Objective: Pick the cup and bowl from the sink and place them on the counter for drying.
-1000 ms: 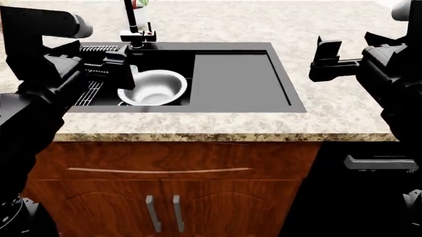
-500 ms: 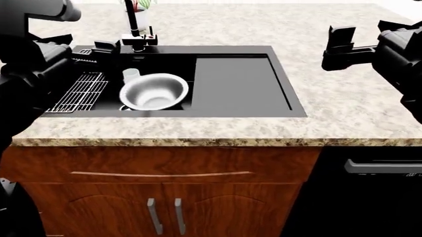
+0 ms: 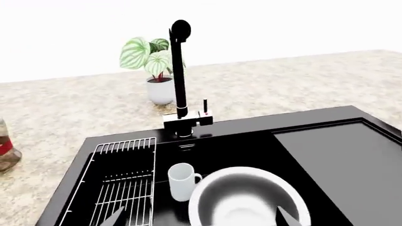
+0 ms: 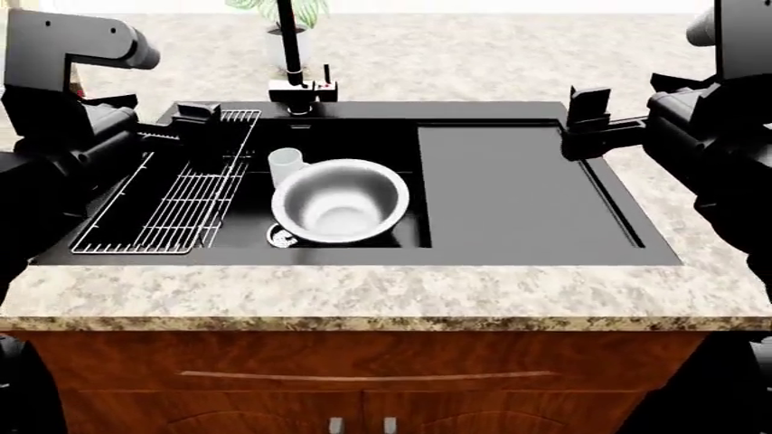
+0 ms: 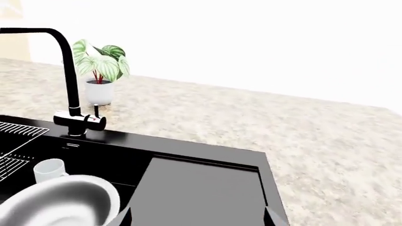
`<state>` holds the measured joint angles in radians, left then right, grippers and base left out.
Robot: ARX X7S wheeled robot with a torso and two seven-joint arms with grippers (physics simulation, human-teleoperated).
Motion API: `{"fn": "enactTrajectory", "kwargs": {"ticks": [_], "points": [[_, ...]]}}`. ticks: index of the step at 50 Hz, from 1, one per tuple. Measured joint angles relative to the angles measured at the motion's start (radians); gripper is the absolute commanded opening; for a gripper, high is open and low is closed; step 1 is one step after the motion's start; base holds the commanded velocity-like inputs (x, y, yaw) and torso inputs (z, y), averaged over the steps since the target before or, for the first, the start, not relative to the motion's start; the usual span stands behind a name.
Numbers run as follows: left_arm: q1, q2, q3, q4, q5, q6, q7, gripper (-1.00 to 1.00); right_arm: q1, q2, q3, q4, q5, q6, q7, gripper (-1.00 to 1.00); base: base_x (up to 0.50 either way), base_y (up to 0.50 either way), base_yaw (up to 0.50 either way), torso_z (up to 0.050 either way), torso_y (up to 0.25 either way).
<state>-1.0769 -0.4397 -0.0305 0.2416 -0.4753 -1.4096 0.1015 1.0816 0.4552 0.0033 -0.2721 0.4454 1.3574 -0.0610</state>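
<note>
Steel bowl (image 4: 339, 201) looking slick, light (grip rim); cup (image 4: 285, 166) sitting beside, rigid. Left gripper (image 4: 199, 125) and right gripper (image 4: 588, 117) hovering, fingers apart, empty.

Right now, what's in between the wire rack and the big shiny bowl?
The cup, standing upright in the sink between rack and bowl, seen in the head view.

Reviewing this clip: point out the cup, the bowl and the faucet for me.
cup (image 4: 285, 166), head view, on its white side wall.
bowl (image 4: 342, 201), head view, on the shiny inner bottom.
faucet (image 3: 179, 75), left wrist view, on the upright black neck.
</note>
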Motion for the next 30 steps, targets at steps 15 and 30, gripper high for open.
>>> {"fn": "enactTrajectory", "kwargs": {"ticks": [15,30], "points": [[0.026,-0.002,0.031,-0.029,0.005,0.031,0.002,1.00,-0.034,0.008,-0.008,-0.003,-0.006,-0.024,0.009,1.00,0.49,0.09,0.00,0.000,0.001],[0.035,-0.011,0.044,-0.043,0.005,0.042,0.001,1.00,-0.052,0.008,0.005,-0.012,0.002,-0.020,0.015,1.00,0.50,0.08,0.00,0.000,0.001]]}}
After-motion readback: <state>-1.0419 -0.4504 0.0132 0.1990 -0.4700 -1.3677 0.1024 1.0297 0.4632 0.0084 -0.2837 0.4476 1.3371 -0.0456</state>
